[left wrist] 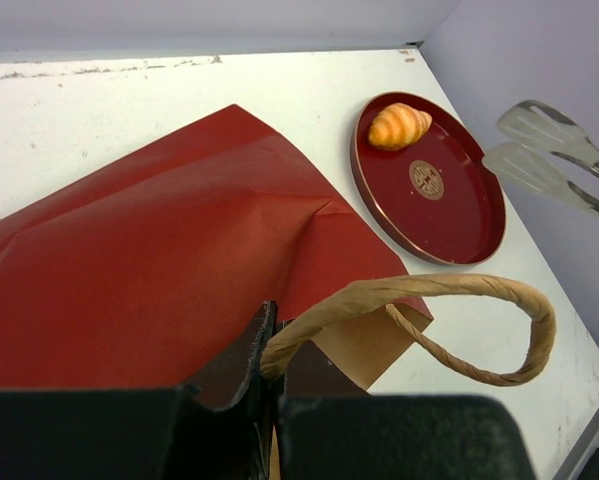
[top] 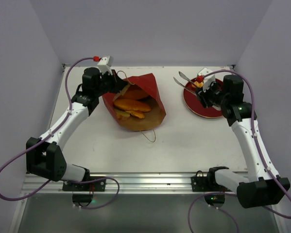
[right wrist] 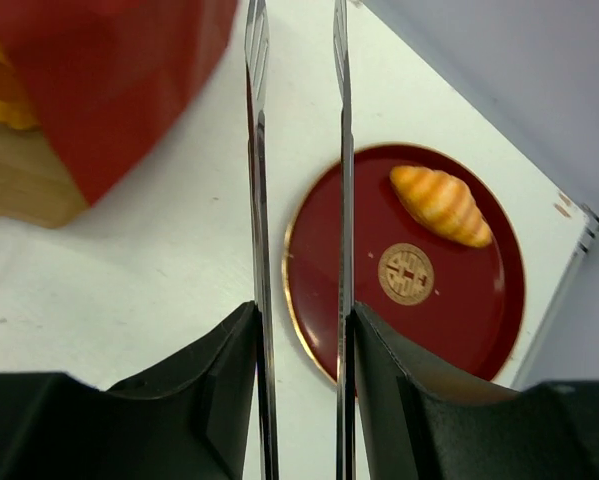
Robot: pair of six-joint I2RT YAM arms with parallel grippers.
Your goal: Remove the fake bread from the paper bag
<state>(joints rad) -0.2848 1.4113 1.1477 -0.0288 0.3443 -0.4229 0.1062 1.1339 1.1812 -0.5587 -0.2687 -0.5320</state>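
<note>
The red paper bag lies on its side, mouth toward the near edge, with several golden loaves of fake bread showing inside. My left gripper is shut on the bag's rim where a brown handle is attached; in the left wrist view the gripper pinches the red paper. One croissant lies on the dark-red plate. My right gripper is closing on metal tongs, whose arms stand apart and empty, reaching over the plate's left edge, beside the croissant.
The plate sits at the back right, the right gripper over it and the tongs' tips pointing toward the bag. The bag's second handle lies on the table in front of it. Walls enclose three sides of the table.
</note>
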